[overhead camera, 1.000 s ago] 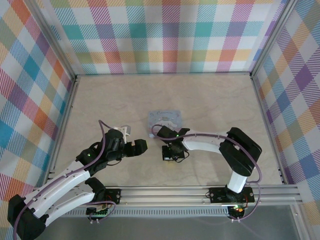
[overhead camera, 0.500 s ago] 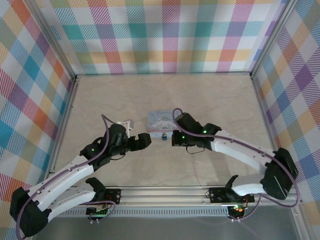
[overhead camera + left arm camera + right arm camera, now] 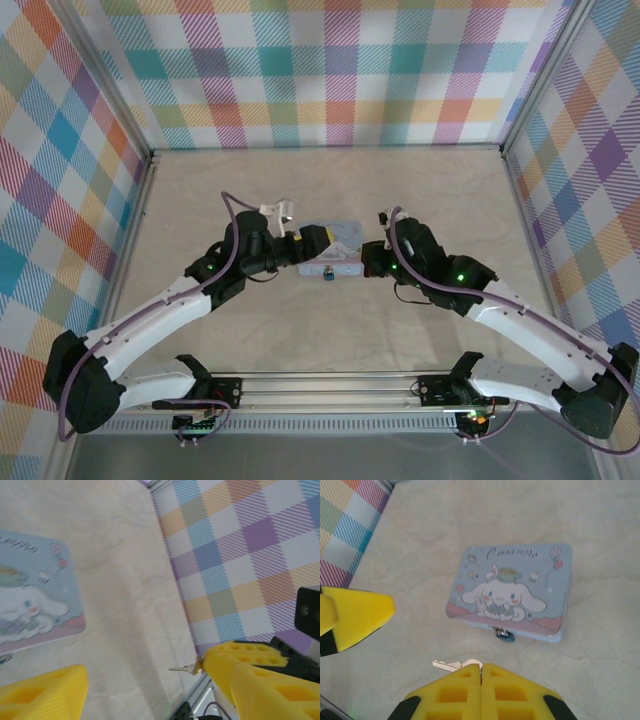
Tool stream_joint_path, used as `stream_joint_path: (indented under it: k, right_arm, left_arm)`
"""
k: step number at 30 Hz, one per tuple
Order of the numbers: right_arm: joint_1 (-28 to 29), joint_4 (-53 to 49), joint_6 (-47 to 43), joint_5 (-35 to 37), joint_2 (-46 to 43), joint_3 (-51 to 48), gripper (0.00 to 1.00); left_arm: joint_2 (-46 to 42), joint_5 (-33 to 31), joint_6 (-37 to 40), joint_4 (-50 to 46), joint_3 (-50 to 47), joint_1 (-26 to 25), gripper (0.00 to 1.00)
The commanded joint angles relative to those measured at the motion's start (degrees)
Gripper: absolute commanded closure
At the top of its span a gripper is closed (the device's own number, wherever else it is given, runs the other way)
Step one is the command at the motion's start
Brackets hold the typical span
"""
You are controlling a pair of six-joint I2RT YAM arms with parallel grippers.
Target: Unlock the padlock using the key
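- One pale blue rectangular metal tin (image 3: 512,592) printed with a white cartoon dog is counted, along with one tiny blue-teal padlock (image 3: 504,634), one thin silvery metal key (image 3: 451,665) and two yellow-fingered grippers
- The tin is laid flat on the beige marbled table (image 3: 250,190) with its lid shut, so what it contains cannot be told
- The padlock is hung at the clasp on the tin's front edge, at 6 o'clock of the tin in the top view; whether its shackle is latched cannot be made out
- The right gripper (image 3: 481,666) is closed with its two fingers pressed together, and the key is pinched by its head between them
- The key's blade is pointed out toward 9 o'clock in the right wrist view, and the key is found at 7 o'clock of the padlock, near it but apart from it
- In the top view the right gripper is placed at 3 o'clock of the tin, just beside it
- The left gripper (image 3: 159,677) is spread wide and nothing is held in it
- In the top view the left gripper is held at 10 o'clock of the tin, over its left corner
- In the left wrist view the key is seen sticking out of the right gripper's fingers, at 4 o'clock of the tin and well apart from it
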Motion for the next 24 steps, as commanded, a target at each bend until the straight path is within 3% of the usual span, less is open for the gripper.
stream_joint_path:
  k: [1,6,15,24]
  right_arm:
    - [-0.1,5.3,-3.4,2.3,-2.1,0.5,0.99]
    - [-0.1,9.1,-4.2,3.0,-3.7,-0.3,0.99]
    - [-0.2,11.9,-4.1,3.8,-3.4,-0.2,0.99]
    - [-0.1,12.7,-3.7,3.8,-3.4,-0.5,0.99]
  left_arm:
    - [2.4,3.9,-2.2,5.9,4.3,0.3,0.3]
    - [5.6,5.7,-3.7,8.2,7.2,-0.3,0.35]
    - [8.3,6.5,-4.5,10.7,9.8,-2.8,0.34]
    - [9.4,6.7,-4.6,11.3,10.6,-4.2,0.53]
